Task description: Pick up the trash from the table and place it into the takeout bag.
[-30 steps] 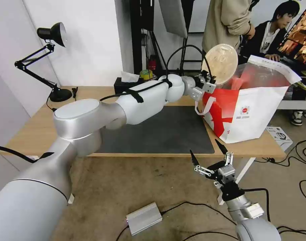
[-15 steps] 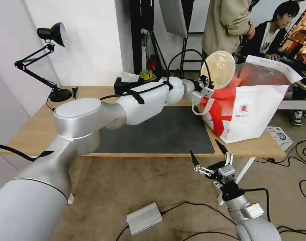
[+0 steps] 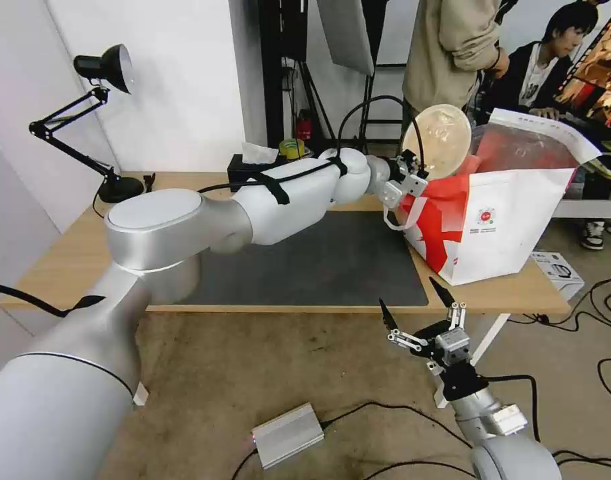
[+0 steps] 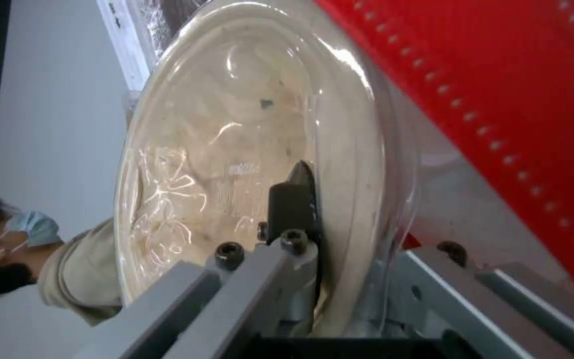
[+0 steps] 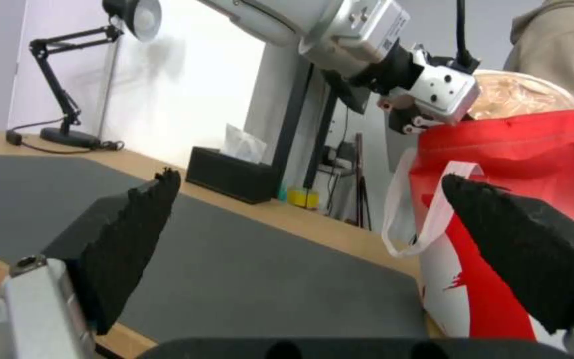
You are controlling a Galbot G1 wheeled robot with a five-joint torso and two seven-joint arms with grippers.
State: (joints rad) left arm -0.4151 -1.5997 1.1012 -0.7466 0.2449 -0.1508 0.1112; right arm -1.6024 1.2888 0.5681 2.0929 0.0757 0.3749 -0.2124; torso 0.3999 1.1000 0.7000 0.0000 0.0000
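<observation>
Since a second ago my left gripper point(image 3: 412, 175), jaws clamped on the tan bowl point(image 3: 444, 139), has lowered it at the takeout bag point(image 3: 499, 220) mouth; right gripper point(image 3: 417, 308) idles, jaws apart, before the worktop point(image 3: 72, 260).

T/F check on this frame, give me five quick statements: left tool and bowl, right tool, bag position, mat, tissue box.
1. The left tool grips the tan round bowl by its rim, tipped on edge at the mouth of the takeout bag. True.
2. The right tool holds a red drink cup. False: it is open and empty, parked low in front of the table.
3. The takeout bag lies flat on the floor. False: it stands upright on the table's right end.
4. The dark grey mat has no trash on it. True.
5. The black tissue box is inside the bag. False: it sits at the table's far edge.
</observation>
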